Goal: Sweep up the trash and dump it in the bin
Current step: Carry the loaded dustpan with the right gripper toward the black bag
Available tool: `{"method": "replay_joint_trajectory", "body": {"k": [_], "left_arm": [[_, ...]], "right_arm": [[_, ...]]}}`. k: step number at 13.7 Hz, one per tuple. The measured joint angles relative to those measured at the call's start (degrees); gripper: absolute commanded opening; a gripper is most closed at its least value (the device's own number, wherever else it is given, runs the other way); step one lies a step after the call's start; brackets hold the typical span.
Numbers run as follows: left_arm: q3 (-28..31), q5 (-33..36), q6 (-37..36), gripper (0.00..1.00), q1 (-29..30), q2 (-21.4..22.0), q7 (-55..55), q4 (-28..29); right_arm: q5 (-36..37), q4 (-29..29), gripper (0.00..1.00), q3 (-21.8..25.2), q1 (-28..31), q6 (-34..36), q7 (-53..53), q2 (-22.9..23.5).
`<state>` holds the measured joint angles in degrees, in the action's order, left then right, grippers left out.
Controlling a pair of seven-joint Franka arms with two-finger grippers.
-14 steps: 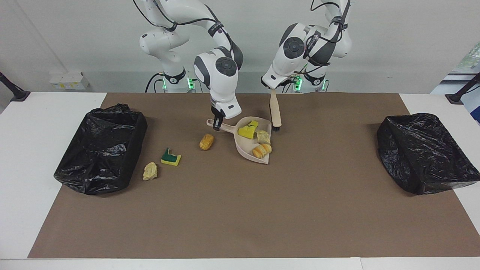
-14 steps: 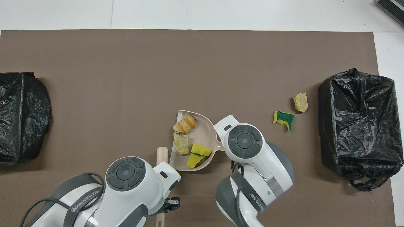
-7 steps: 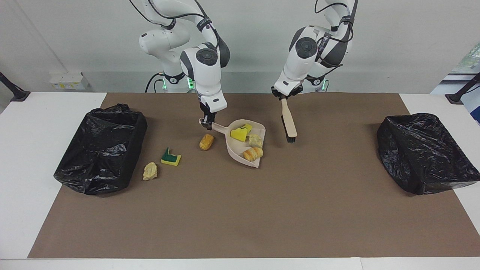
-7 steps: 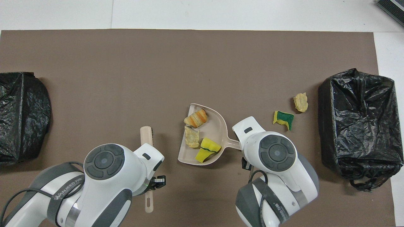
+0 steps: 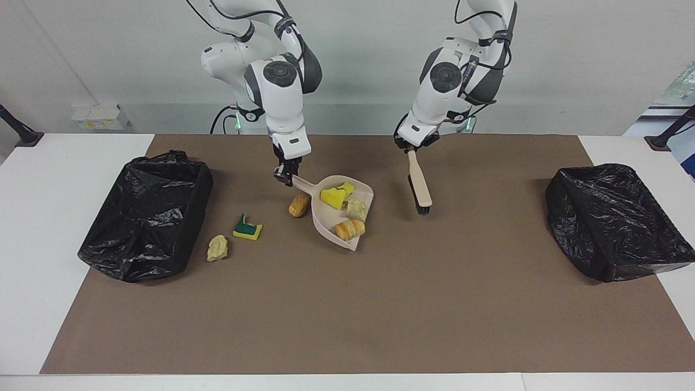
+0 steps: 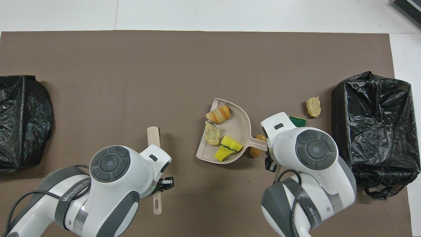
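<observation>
Three scraps still lie loose on the mat in the facing view: a bread chunk (image 5: pixel 299 205) beside the dustpan (image 5: pixel 326 217), then a green sponge bit (image 5: pixel 247 227) and a pale lump (image 5: pixel 218 247) near the black bin (image 5: pixel 146 217). The right gripper (image 5: pixel 284 175) clamps the dustpan's handle, lifted. The left gripper (image 5: pixel 412 145), fingers closed on the brush (image 5: pixel 419 184), holds it aside.

From overhead, the dustpan (image 6: pixel 241 123) carries three pieces: another bread chunk (image 6: pixel 218 114), a lump (image 6: pixel 212 133), and a yellow bit (image 6: pixel 227 148). Nothing looks dumped yet.

Two glossy white arms, dark grey joint discs, black cables, green base lights, grey lettering on forearms
</observation>
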<state>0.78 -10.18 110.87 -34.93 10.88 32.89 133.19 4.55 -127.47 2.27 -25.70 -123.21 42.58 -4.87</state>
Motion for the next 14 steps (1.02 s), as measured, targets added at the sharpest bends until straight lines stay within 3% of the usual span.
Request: {"method": "replay_joint_trajectory", "body": {"k": [3,10,14], "left_arm": [[-0.04,0.0,2.25,0.0,0.0,-0.86,-0.08,0.01],[-1.23,0.0,5.3,0.0,-0.25,-2.89,-0.2,-0.01],[-1.93,-0.04,5.37,0.0,-7.89,-2.84,5.28,-0.07]], "right_arm": [[-2.63,0.05,0.0,0.09,3.22,0.0,5.28,-0.5],[-9.08,3.24,0.0,0.65,18.64,4.15,29.26,-0.81],[-9.36,5.72,0.0,0.92,28.89,9.79,46.25,-0.98]]}}
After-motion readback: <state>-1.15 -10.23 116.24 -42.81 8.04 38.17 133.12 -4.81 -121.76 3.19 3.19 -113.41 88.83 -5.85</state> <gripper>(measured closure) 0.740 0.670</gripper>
